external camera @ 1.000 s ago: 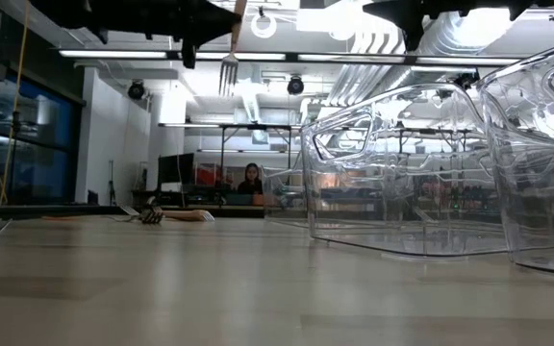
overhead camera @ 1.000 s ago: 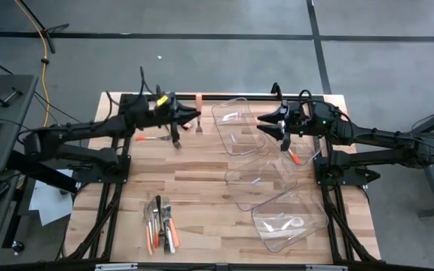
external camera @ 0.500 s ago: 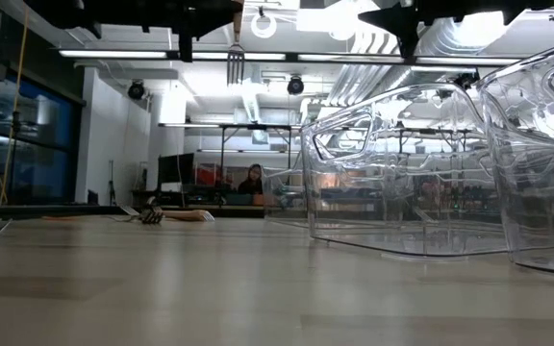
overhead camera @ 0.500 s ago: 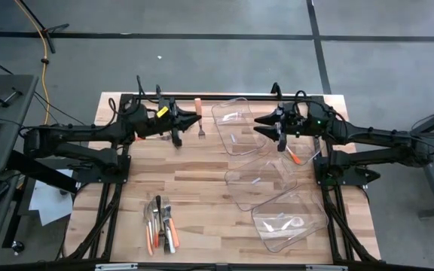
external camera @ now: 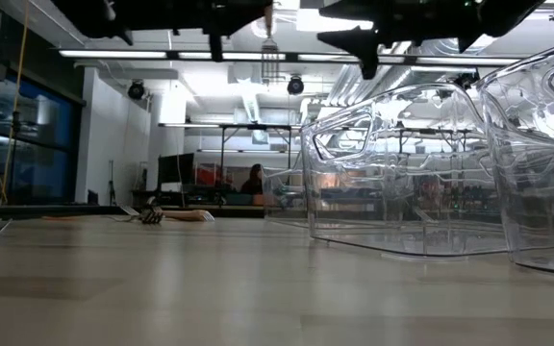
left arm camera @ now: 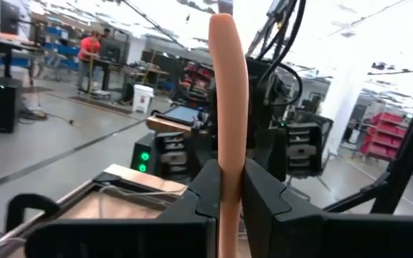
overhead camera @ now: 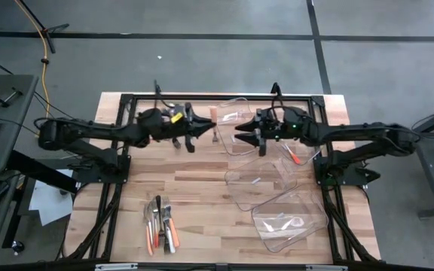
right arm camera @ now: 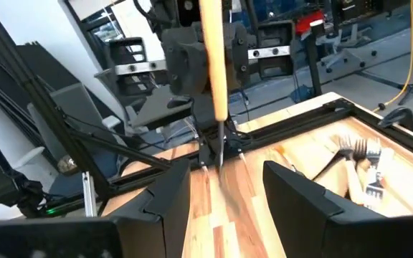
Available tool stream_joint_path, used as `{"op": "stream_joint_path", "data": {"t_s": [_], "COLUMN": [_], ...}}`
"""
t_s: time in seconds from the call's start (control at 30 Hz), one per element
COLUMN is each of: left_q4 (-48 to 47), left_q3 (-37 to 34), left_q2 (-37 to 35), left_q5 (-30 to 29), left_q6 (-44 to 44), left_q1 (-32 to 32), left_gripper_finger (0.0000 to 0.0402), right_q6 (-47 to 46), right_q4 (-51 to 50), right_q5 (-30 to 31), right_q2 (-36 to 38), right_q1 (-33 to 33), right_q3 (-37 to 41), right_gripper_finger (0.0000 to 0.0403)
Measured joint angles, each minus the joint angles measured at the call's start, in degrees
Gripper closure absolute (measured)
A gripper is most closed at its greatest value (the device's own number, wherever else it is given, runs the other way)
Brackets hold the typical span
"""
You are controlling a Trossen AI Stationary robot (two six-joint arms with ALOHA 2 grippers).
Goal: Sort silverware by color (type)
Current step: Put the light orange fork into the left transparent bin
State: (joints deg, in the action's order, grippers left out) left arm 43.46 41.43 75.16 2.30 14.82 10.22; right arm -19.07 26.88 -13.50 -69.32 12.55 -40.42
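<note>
An orange-handled fork (overhead camera: 215,124) hangs upright, tines down, above the table's far middle, with my left gripper (overhead camera: 204,126) shut on it. In the low view its tines (external camera: 269,60) point down, high over the wood. My right gripper (overhead camera: 239,129) stands open and level, facing the fork from the right a short way off; in the right wrist view the fork's handle (right arm camera: 212,57) lines up with the gap between the right gripper's (right arm camera: 224,208) fingers. A pile of silverware (overhead camera: 160,224) lies flat near the front edge. My left gripper pinches the fork's orange handle (left arm camera: 228,168) between its two fingers (left arm camera: 264,201). The fingers come in level from the table's left and lie across the handle. Most of the handle stands above the fingers, and the fork hangs upright, clear of the table.
Four clear plastic bins stand on the right half: one at the far middle (overhead camera: 236,128), one at the far right, one in the centre (overhead camera: 266,184), one near the front (overhead camera: 288,218). An orange-handled piece (overhead camera: 294,156) lies in the far right bin. A black frame (overhead camera: 126,98) borders the table.
Both grippers have come toward each other over the table's far middle: the left one toward the right edge with the fork, the right one toward the left edge and a little down. The fork has stayed upright, tines down, clear of the table.
</note>
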Motion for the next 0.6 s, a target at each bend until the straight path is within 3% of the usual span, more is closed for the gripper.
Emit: {"op": "stream_joint_path", "data": {"t_s": [0.33,0.6], "left_q4": [0.1,-0.1], "left_q3": [8.9,10.5], "left_q2": [9.2,11.3], "left_q5": [0.6,1.6], "left_q6": [-2.5,-2.5], "left_q1": [-0.6,-0.7], "left_gripper_finger": [0.0386,0.0386], "right_q6": [0.0,-0.3], "right_q4": [7.6,7.7], "right_q5": [0.0,1.4], "right_q2": [-5.4,-5.7], "right_q1": [-1.9,-1.8], "right_q3": [0.0,0.0], "right_gripper_finger": [0.0242,0.0242]}}
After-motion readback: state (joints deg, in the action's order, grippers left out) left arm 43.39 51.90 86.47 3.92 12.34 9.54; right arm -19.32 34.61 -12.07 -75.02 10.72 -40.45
